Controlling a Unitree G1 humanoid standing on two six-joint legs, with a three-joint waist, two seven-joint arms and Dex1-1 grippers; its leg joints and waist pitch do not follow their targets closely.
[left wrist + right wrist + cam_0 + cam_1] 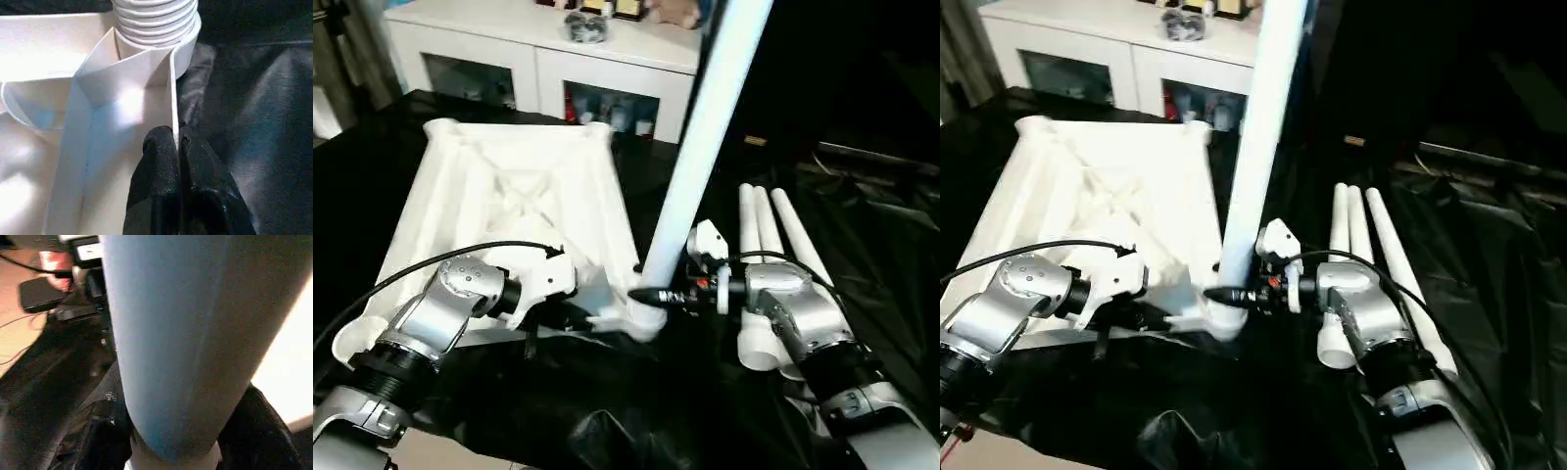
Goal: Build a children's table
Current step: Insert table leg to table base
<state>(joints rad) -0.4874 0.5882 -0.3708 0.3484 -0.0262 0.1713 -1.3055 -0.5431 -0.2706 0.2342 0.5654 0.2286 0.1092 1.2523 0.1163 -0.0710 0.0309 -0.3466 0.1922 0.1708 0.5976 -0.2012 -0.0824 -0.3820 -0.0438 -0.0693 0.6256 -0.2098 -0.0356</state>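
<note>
The children's table top [519, 196] lies upside down on black cloth, its ribbed underside facing up. One white leg [705, 127] stands upright in the near right corner socket [646, 318]. My right gripper [656, 294] is shut around the leg's lower end, with a black finger [102, 440] on each side of the tube [181, 333]. My left gripper [177, 142] is shut on the thin side wall [172, 98] of the top, close to that same corner. The leg's ribbed end [156, 24] sits in the socket just beyond its fingertips.
Three more white legs [773, 245] lie side by side on the black cloth [862, 225] beneath my right arm. A white cabinet [538, 59] with glass doors stands behind the table top. A black cable loops over my left forearm [440, 313].
</note>
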